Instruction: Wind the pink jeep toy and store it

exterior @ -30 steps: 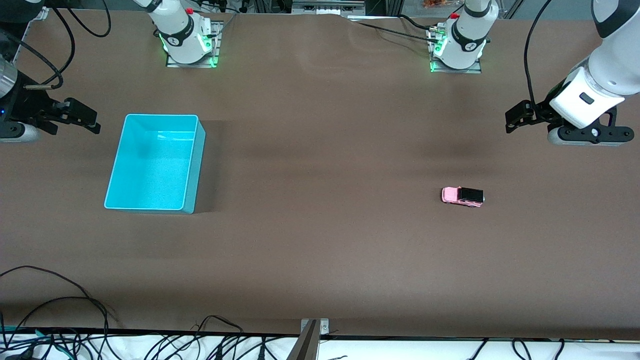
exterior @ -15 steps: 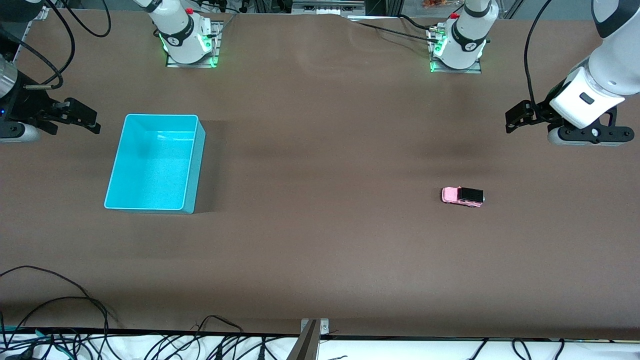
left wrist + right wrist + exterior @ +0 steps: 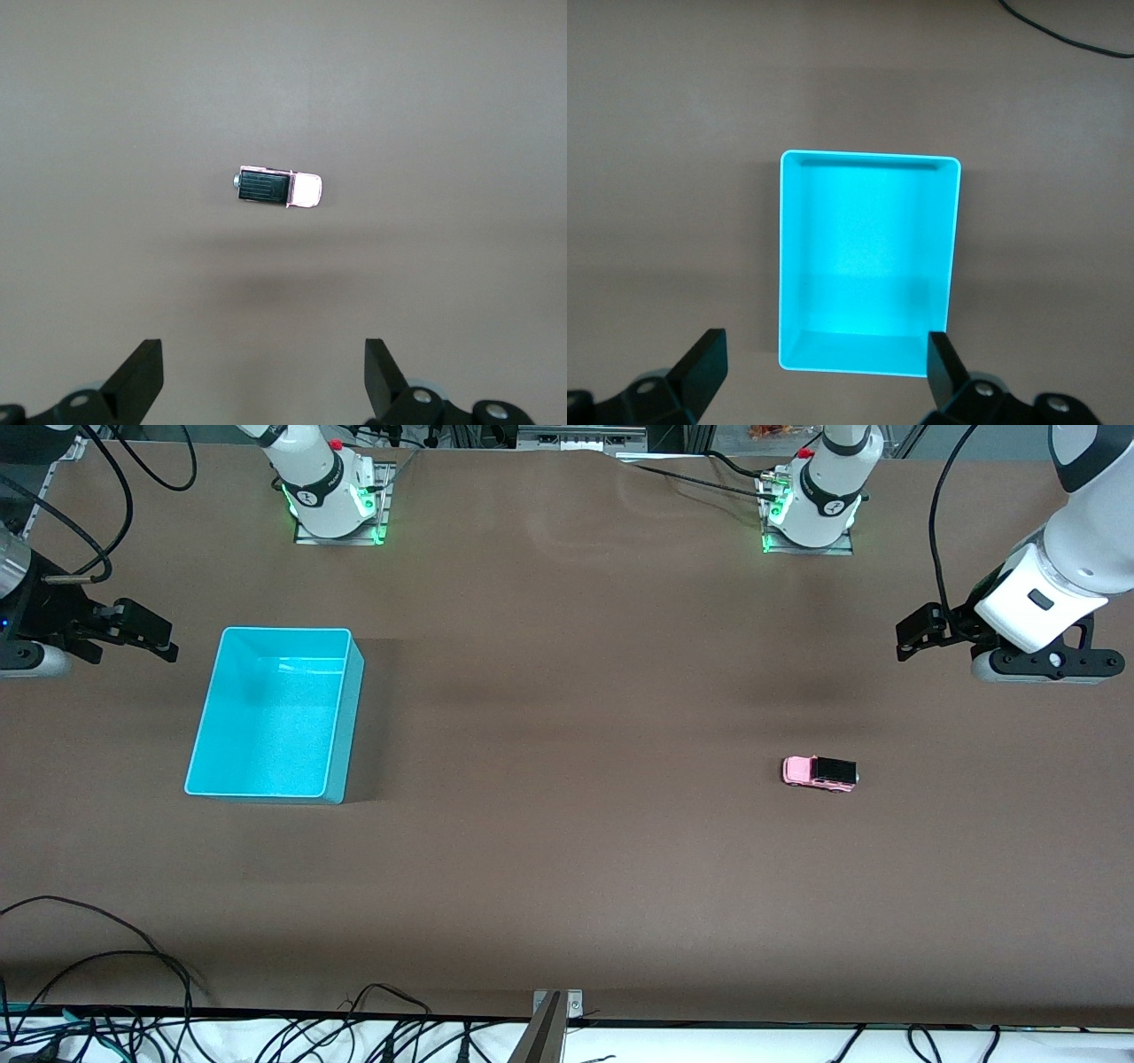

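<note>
The pink jeep toy [image 3: 819, 772], light pink with a black roof and rear, stands on the brown table toward the left arm's end; it also shows in the left wrist view [image 3: 278, 188]. My left gripper [image 3: 911, 636] is open and empty, up in the air over the table at that end, apart from the jeep; its fingers frame bare table in the left wrist view [image 3: 264, 381]. My right gripper [image 3: 151, 638] is open and empty, up over the table beside the teal bin [image 3: 350, 708]. In the right wrist view [image 3: 824, 376] the empty bin [image 3: 869, 159] shows whole.
Both arm bases [image 3: 332, 496] [image 3: 811, 505] stand along the table edge farthest from the front camera. Loose black cables [image 3: 133, 992] lie along the nearest table edge, and a metal bracket [image 3: 554, 1019] stands at its middle.
</note>
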